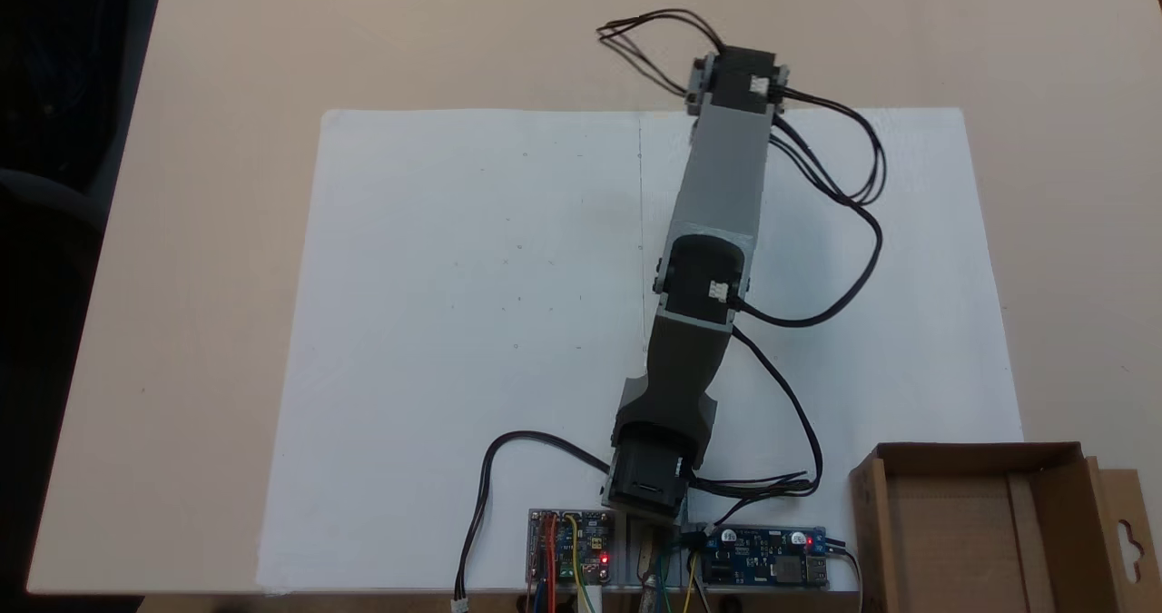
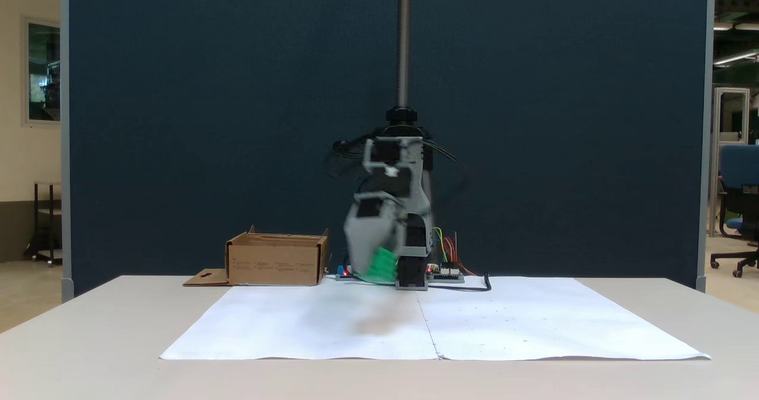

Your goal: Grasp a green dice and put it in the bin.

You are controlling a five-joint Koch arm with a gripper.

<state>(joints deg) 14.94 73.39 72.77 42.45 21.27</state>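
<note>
A dark blue partition panel [image 2: 237, 121] stood behind the beige table [image 2: 89, 341], which carried a white paper sheet [image 2: 504, 323]. Right of the panel, a blue office chair [image 2: 738, 204] stood on a tan floor under ceiling strip lights [image 2: 732, 59]. Left, a cream wall held a window [image 2: 42, 71].

dice [image 2: 381, 265]: bright green | bin [image 2: 276, 263]: brown | sheet [image 1: 472, 322]: white | arm [image 1: 722, 177]: grey
</note>
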